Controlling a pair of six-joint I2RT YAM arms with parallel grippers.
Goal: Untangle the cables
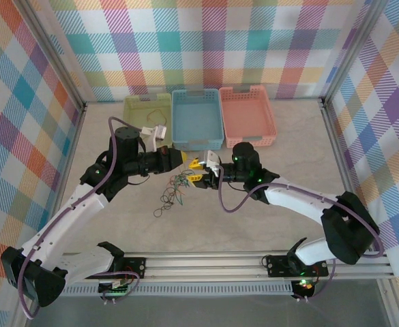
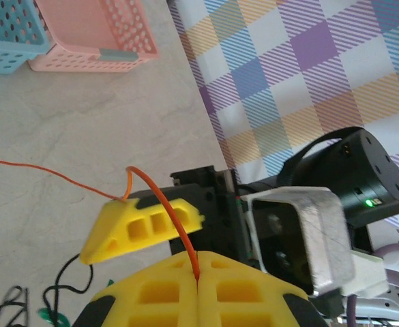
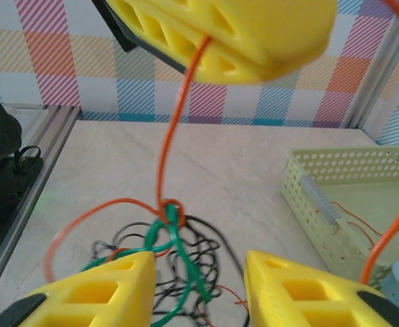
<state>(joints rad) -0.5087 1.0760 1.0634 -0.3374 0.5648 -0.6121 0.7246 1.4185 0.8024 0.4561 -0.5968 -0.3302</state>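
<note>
On the left gripper, jaws pinch an orange strand of the cables tangled on the counter; the right gripper has jaws spread. The green basket seemingly holds loose orange strands.

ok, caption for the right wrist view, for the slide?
Left gripper pinches the orange cable above its knot with the green cable; right gripper open below.

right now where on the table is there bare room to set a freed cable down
Bare table lies between the pink basket and the right rail, and along the near strip by the front rail. The middle is crowded: the left gripper and right gripper meet above the cables.
</note>
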